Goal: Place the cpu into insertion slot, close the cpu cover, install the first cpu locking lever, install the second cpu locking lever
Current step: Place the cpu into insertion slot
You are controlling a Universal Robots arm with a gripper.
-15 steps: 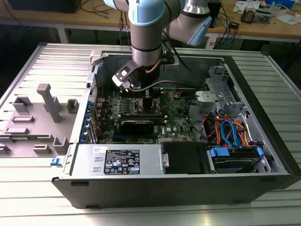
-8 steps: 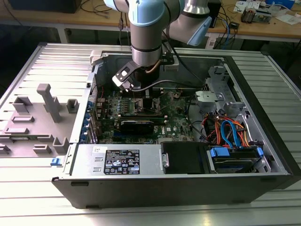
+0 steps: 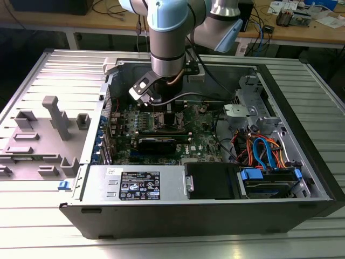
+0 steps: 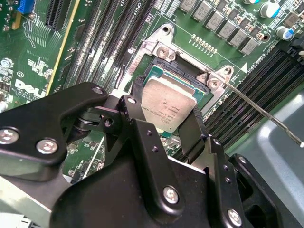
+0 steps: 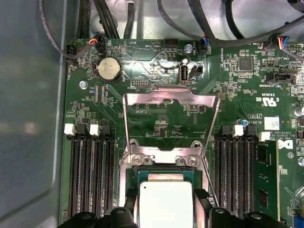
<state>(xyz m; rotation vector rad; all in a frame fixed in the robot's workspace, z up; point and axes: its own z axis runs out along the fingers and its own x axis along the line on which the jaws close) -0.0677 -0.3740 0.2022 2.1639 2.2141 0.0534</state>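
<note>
At the exterior view's left lies a grey tray (image 3: 48, 135) with little blocks on it. It has no part in this step.

In the middle of that view is the open computer case (image 3: 178, 221). The robot arm (image 3: 170, 48) comes in from the top middle and reaches down to the green motherboard (image 3: 205, 141).

In the second wrist view the gripper (image 4: 167, 99) is pinching the cpu (image 4: 168, 105). One black finger is on each of two sides. The cpu is right over the insertion slot (image 4: 184, 71). I cannot tell if it already sits in it or hangs just above.

In the first wrist view the cpu cover (image 5: 171, 99) is flipped open and stands just past the slot, out of the way.

To do this step well, I think the cpu should be flat, not tipped. Its corners should match the corners of the slot. It should go straight down and slowly, with no hard push, because the tiny pins in the slot could bend. The fingers should let go only when the chip lies flat all round.

A thin metal lever (image 4: 261, 112) sticks out beside the slot. The fingers should not bump it.

At the exterior view's right are blue and orange cables (image 3: 264, 154), well apart from the work.
</note>
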